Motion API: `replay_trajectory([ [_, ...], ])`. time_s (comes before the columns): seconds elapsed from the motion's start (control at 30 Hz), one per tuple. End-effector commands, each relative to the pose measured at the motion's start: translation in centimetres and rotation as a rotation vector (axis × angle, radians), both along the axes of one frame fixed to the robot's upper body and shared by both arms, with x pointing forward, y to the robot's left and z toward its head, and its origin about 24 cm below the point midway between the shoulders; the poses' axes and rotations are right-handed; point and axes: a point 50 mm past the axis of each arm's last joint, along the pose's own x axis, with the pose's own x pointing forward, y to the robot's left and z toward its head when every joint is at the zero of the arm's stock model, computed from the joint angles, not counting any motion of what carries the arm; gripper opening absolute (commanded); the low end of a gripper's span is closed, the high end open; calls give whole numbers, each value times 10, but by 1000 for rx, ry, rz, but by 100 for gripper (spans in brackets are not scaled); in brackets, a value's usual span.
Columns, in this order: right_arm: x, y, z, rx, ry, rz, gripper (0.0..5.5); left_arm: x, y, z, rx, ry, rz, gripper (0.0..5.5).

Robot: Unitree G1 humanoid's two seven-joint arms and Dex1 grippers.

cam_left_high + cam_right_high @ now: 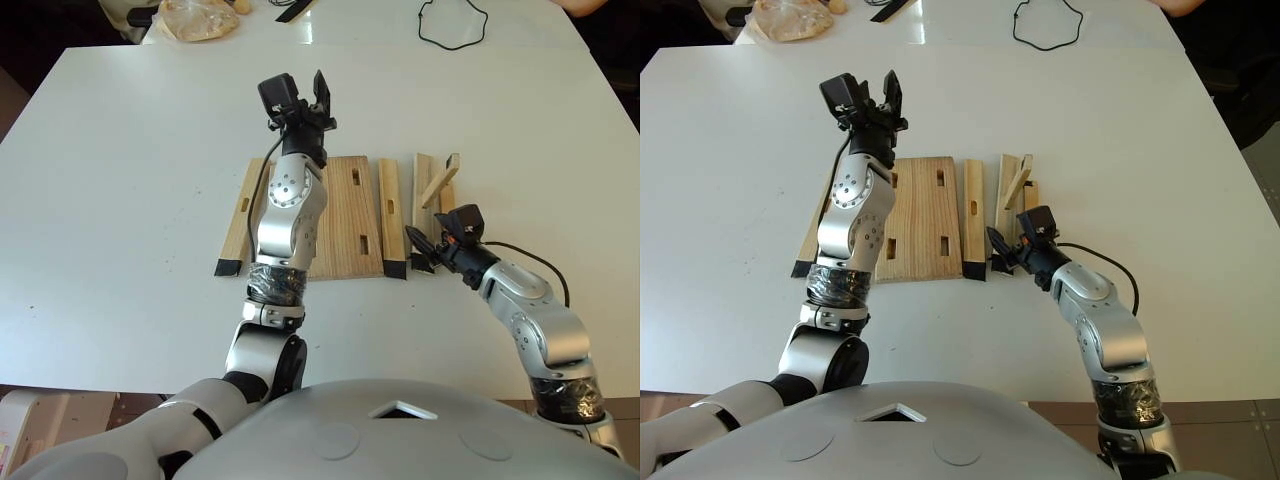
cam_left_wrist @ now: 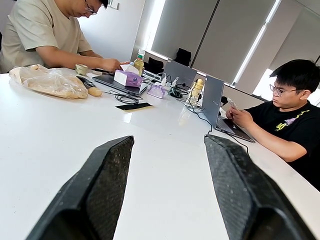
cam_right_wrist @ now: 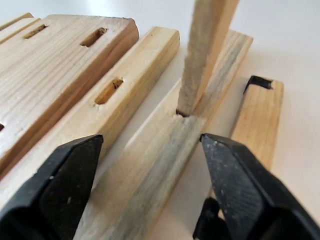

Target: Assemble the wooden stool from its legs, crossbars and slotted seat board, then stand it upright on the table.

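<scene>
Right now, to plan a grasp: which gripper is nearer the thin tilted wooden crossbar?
Right. The right gripper sits just before the thin wooden crossbar; the left gripper hangs raised over bare table beyond the flat wooden seat board.

Office meeting room: long white table (image 2: 45, 130), open laptops (image 2: 214, 102), cables (image 2: 127, 99), grey window blinds (image 2: 190, 25)

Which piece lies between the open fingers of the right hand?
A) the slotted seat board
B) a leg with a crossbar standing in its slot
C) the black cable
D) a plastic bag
B: the right wrist view shows the right hand open astride a leg, with a thin crossbar stuck in its slot.
</scene>
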Motion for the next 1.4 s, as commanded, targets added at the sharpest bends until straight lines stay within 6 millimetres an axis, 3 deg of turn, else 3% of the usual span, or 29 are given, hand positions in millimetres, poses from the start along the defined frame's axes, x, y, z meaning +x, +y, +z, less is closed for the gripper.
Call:
replay_trajectory([
  [0.03, -6, -11, -2, -58, 27, -8, 361, -5, -11, -1, -57, 15, -21, 261],
  [0.13, -5, -16, -1, -79, 24, -19, 361, -6, -10, -1, -59, 16, -18, 261],
  [0.5, -3, -5, 7, -76, 13, 50, 361, -7, -10, -1, -69, 12, -13, 261],
  [0.9, 4, -8, 2, -164, 49, 53, 207, -5, -11, -1, -86, 8, -14, 261],
  [1.17, 8, -6, 8, -149, 4, 17, 203, -5, -9, -2, -85, 7, -15, 261],
  [1.27, 19, -6, 17, -52, -40, -63, 203, -4, -7, -2, -100, -7, -35, 261],
  [1.33, 32, -7, 27, 94, -56, -150, 203, -4, -6, -1, -115, -21, -74, 261],
  [1.4, 49, -10, 36, 293, -49, -233, 203, -4, -6, 5, -249, -22, -169, 261],
])
